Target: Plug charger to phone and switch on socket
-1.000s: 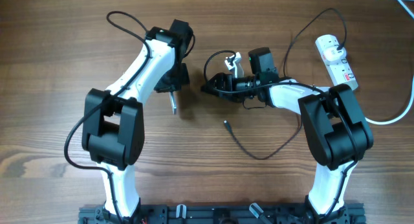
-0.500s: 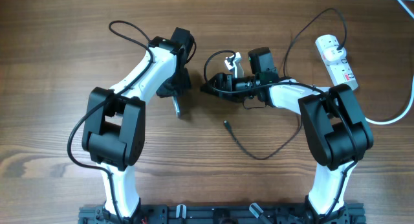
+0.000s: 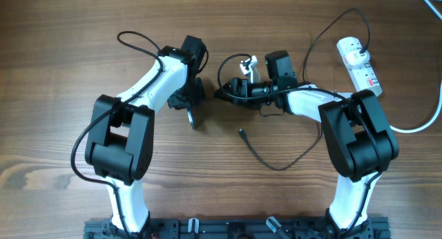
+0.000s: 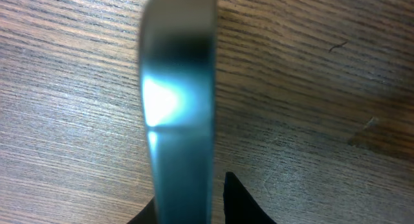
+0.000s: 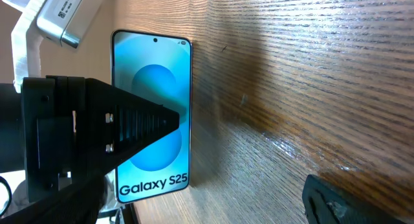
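My left gripper (image 3: 188, 101) is slightly open around the phone, which stands on edge on the table, left of centre. In the left wrist view the phone (image 4: 178, 120) is a blurred teal edge between the fingers (image 4: 189, 210). The right wrist view shows its teal screen (image 5: 155, 88) with "Galaxy S25" text, facing my right gripper (image 5: 242, 153). My right gripper (image 3: 222, 94) is open and empty, just right of the phone. The charger's connector tip (image 3: 242, 132) lies loose on the table. Its black cable (image 3: 280, 166) loops to the white plug head (image 3: 356, 56) in the socket (image 3: 364, 72).
The socket's thick white cord (image 3: 418, 125) runs off the right edge. A thin black arm cable (image 3: 135, 33) arcs behind the left arm. Bare wooden table (image 3: 55, 94) lies to the left and in front.
My left gripper has carried the phone a little to the right and nearer, closer to the right gripper. The right arm and the charger cable have not moved.
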Robot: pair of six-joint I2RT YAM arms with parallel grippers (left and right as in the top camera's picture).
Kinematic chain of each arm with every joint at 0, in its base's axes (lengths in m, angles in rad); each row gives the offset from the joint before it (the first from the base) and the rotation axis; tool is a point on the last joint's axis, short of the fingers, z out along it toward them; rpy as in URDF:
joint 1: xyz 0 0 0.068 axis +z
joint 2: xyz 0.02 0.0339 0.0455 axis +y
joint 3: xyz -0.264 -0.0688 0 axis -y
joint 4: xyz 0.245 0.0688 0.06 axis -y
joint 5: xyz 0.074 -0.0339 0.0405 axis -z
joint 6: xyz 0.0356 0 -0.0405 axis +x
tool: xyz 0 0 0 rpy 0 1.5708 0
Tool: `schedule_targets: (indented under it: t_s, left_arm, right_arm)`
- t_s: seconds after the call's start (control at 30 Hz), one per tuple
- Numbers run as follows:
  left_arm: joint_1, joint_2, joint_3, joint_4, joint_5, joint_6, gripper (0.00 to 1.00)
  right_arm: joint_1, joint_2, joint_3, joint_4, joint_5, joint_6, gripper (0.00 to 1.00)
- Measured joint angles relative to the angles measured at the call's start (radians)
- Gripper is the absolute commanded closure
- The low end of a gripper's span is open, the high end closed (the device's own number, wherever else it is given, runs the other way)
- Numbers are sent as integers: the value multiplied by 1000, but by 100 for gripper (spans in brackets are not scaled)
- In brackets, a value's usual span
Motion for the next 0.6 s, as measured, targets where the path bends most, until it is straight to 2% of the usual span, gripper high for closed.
schedule_targets:
  t_s: [0.6]
  left_arm:
    - [0,0,0,-1,7,-2,81]
  right_arm:
    - [0,-1,0,-1,3,0,0]
